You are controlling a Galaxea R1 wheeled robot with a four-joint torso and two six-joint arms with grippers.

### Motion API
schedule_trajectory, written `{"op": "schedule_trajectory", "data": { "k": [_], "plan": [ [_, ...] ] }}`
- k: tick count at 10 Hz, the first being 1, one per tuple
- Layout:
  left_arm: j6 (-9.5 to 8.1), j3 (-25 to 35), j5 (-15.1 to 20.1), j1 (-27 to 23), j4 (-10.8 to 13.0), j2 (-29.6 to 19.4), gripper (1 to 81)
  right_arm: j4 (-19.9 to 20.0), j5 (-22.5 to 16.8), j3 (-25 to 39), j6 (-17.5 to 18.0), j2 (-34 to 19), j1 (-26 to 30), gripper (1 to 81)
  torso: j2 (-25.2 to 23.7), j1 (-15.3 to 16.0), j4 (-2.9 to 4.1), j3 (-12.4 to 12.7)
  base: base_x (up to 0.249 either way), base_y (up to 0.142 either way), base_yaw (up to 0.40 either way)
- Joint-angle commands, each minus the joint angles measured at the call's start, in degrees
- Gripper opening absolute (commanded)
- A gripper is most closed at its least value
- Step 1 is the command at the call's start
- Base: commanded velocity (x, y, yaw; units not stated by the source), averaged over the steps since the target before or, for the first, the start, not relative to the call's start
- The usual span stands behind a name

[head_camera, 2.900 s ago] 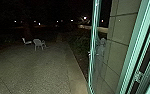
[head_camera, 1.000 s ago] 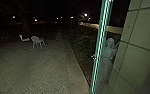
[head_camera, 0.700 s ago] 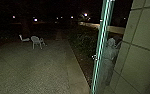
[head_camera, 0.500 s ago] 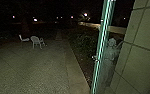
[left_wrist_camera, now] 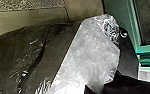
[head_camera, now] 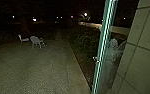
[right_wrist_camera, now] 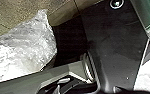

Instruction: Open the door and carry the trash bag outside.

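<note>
Pale, crinkled plastic of the trash bag (left_wrist_camera: 91, 47) shows large in the left wrist view, beside dark glossy plastic (left_wrist_camera: 18, 55) that lies against it. In the right wrist view the pale bag (right_wrist_camera: 28, 45) appears again, close to the robot's dark plate. The green-edged glass door (head_camera: 104, 47) stands open in the head view, its narrow edge upright right of the middle, with a small metal fitting (head_camera: 95, 59) on it. What holds the bag is hidden.
Two light chairs (head_camera: 36, 42) stand on the paved yard (head_camera: 33, 67) at the left. Dark planting (head_camera: 82, 45) borders the paving. A person (head_camera: 109, 61) shows at the glass, beside a tiled wall (head_camera: 141, 50) on the right.
The head camera has moved; the green door frame that stood at the far right earlier has left the view. The person at the glass now has an arm raised.
</note>
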Motion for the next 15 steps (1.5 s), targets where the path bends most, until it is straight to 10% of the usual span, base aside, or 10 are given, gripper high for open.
{"op": "schedule_trajectory", "data": {
  "k": [1, 15],
  "plan": [
    [-0.08, 0.3, 2.9, -2.8, 0.0, 0.0, 1.0, -0.5, -1.6, 0.3, -0.1, 0.0, 2.0, 81.1, 0.0, 0.0, 0.00, 0.0, 0.071, 0.000, 0.000],
    [-0.08, 0.3, 2.9, -2.8, 0.1, 0.0, 1.0, -0.5, -1.6, 0.3, -0.1, 0.0, 2.0, 81.1, 0.0, 0.0, 0.00, 0.0, 0.024, 0.043, 0.000]
  ]
}}
